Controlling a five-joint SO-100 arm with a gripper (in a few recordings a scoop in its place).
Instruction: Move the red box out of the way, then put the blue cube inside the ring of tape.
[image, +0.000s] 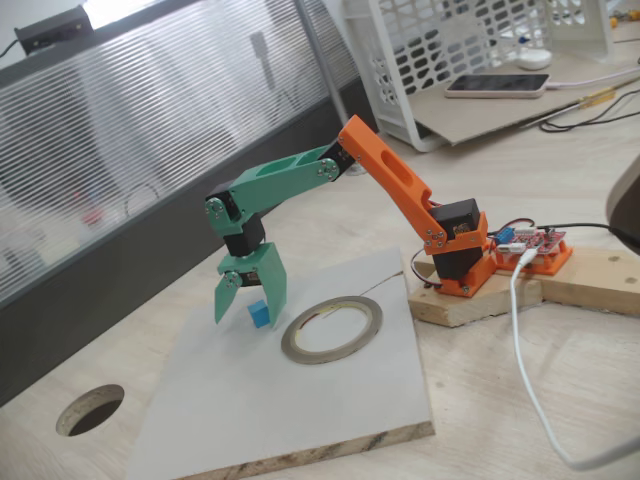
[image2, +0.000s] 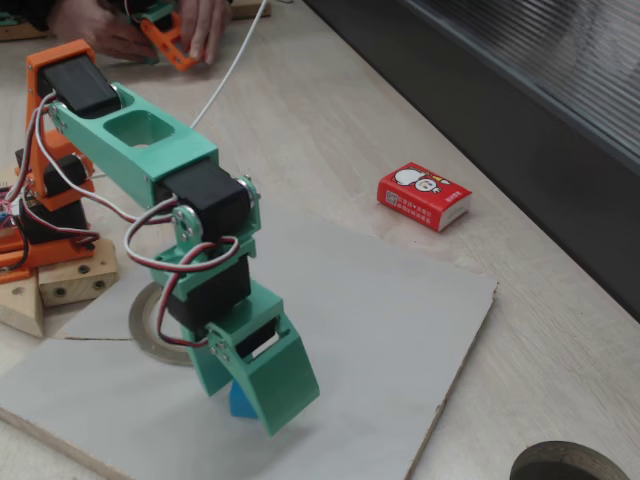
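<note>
Blue cube (image: 259, 315) sits on the grey board (image: 330, 400), left of centre in a fixed view, just beside the ring of tape (image: 333, 331). Pincer (image: 250, 297) hangs over it, fingers spread, straddling it for a grasp. Red box (image2: 424, 195) lies on the desk (image2: 560, 330), upper right, well apart from the board, so apparently already cleared.

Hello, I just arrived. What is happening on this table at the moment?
A small green and orange robot arm is working over a grey board. Its gripper is open and lowered around the blue cube, which sits on the board between the fingers, just beside the ring of tape. The cube is not yet inside the ring. The red box lies off the board on the wooden table, away from the arm, so it seems to be out of the way already.
</note>
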